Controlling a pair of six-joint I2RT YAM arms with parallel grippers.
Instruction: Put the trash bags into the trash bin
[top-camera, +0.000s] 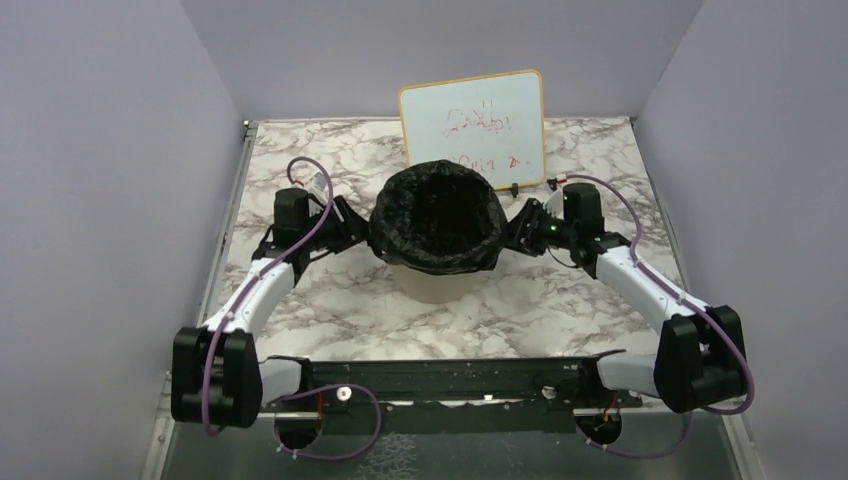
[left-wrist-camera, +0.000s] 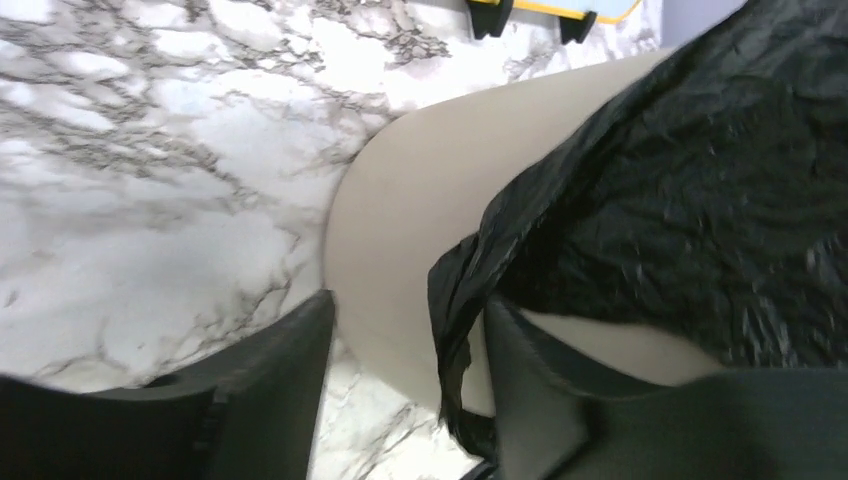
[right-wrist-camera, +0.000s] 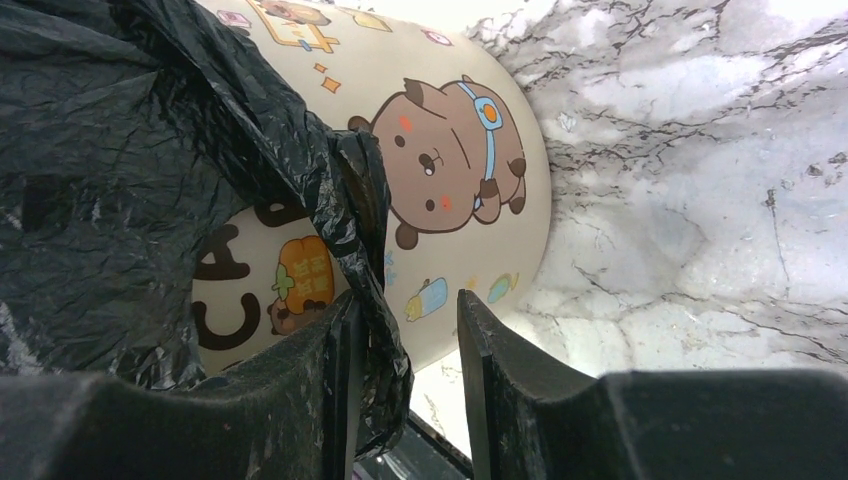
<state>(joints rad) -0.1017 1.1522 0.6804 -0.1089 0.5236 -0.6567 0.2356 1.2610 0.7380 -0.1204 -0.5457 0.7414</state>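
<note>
Nearest, the two arms reach forward from their bases across the marbled desk (top-camera: 330, 310) to either flank of the trash bin (top-camera: 432, 288). The left claw (left-wrist-camera: 410, 305) is spread apart beside the bin's left wall, with a hanging fold of the trash bag (top-camera: 440, 215) dangling between its fingers and touching one of them. The right claw (right-wrist-camera: 405, 300) is likewise parted at the right wall, a fold lying against one finger. The bin stands upright mid-desk, long axis vertical, mouth up. The bag lines it, also mouth up, its edge turned down over the rim. Just behind stands a whiteboard (top-camera: 473, 128).
</note>
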